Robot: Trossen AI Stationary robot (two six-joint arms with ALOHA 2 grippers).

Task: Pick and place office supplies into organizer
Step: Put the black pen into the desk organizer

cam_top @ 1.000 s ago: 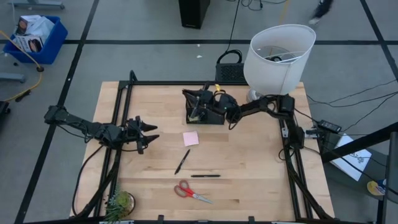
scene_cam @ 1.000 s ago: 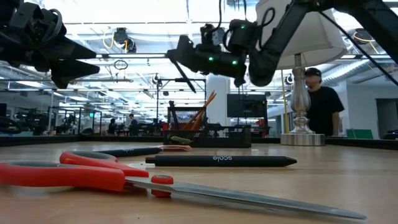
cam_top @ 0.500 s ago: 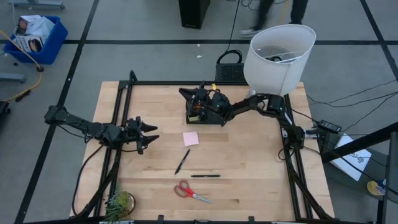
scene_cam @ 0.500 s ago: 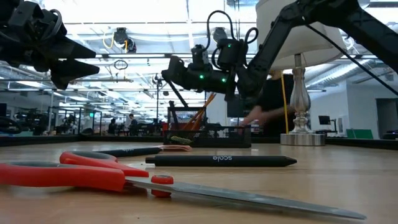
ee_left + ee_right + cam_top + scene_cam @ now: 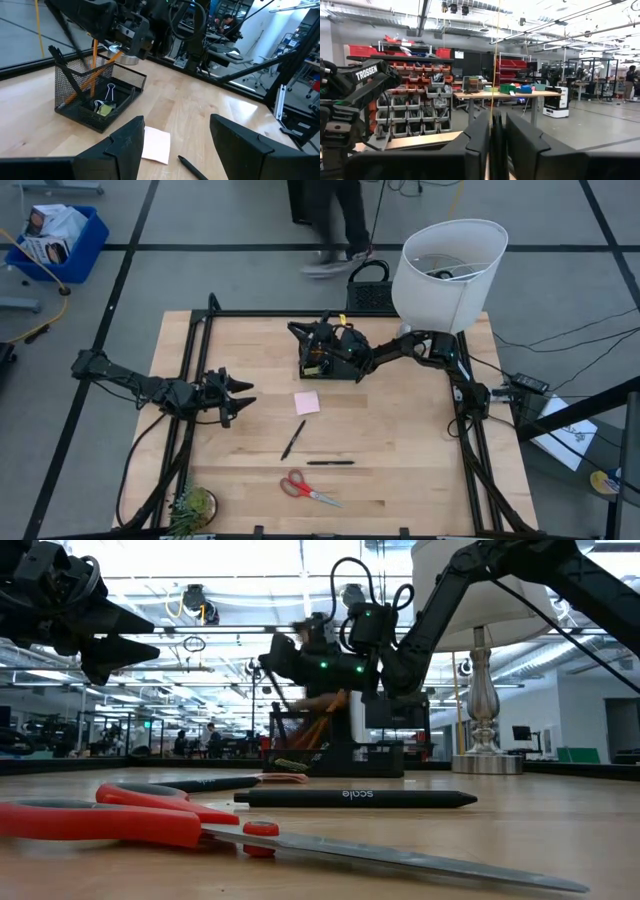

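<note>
The black mesh organizer [image 5: 328, 363] sits at the back middle of the surface, orange pencils [image 5: 95, 60] leaning in its cup. The right claw [image 5: 312, 340] hovers right over it — whether its fingers grip anything, I cannot tell. Nearer lie a pink sticky pad [image 5: 307, 402], two pens [image 5: 293, 439] and red scissors [image 5: 309, 489]. The left claw [image 5: 243, 391] waits off left — fingers apart, empty.

Non-task items around table.
White lampshade [image 5: 449, 272] at far right corner; green plant [image 5: 191, 507] near left edge; person [image 5: 330, 222] passing behind.
</note>
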